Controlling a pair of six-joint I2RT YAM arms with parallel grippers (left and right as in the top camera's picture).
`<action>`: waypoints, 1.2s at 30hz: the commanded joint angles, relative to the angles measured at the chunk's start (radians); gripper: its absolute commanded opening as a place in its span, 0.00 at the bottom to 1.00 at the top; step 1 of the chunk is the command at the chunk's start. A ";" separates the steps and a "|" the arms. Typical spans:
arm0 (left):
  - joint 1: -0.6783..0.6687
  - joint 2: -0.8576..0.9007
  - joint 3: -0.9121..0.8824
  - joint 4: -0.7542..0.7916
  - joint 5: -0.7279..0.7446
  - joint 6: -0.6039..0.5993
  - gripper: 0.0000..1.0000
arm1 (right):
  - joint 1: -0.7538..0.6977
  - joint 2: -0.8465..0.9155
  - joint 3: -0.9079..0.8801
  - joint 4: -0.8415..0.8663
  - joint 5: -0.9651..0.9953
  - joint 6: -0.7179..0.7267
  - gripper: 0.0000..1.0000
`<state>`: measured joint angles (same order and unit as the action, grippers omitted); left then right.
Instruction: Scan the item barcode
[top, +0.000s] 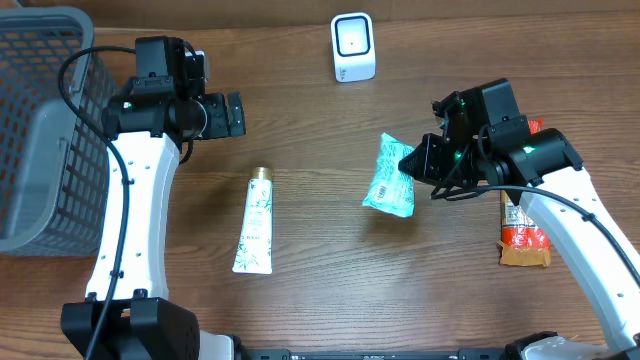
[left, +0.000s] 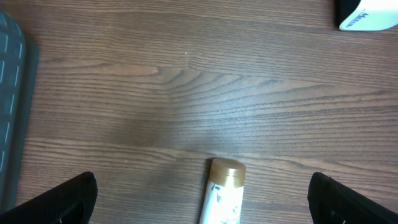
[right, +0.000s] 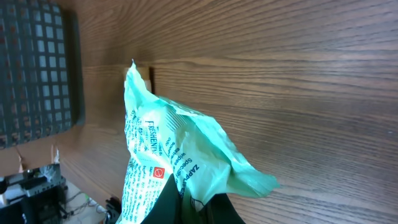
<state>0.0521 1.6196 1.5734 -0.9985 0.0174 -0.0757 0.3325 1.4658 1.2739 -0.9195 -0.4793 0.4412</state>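
The basket (top: 40, 130) sits left on the bench (top: 320, 290), the scanner (top: 353, 47) at the back. The tube (top: 255, 225) lies left of the pouch (top: 390, 177), 1 packet (top: 524, 243) right.

Left arm (top: 150, 190) and right arm (top: 575, 225) are the same build: glossy white link shells, matte black joint housings just behind each gripper. Green LED (top: 128, 103) lit on the left housing, and green LEDs on the right one too. Black cable (top: 75, 75) loops out behind the left wrist and runs down the white link. Left gripper (top: 236, 113) and right gripper (top: 408, 160) are all black and blocky. Fingertips (left: 65, 199) are matte black and squared-off. Black base (top: 130, 325) at the end farthest from the gripper.
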 joint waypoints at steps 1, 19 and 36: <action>-0.013 -0.005 0.011 0.004 -0.006 -0.014 1.00 | -0.001 -0.026 0.005 0.006 -0.081 -0.080 0.04; -0.013 -0.005 0.011 0.004 -0.006 -0.014 1.00 | -0.001 -0.028 0.005 0.074 -0.030 -0.237 0.04; -0.013 -0.005 0.011 0.004 -0.006 -0.014 1.00 | 0.126 0.106 -0.007 0.121 -0.056 -0.225 0.04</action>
<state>0.0521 1.6196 1.5734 -0.9985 0.0170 -0.0757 0.4019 1.5055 1.2732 -0.8284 -0.5079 0.2237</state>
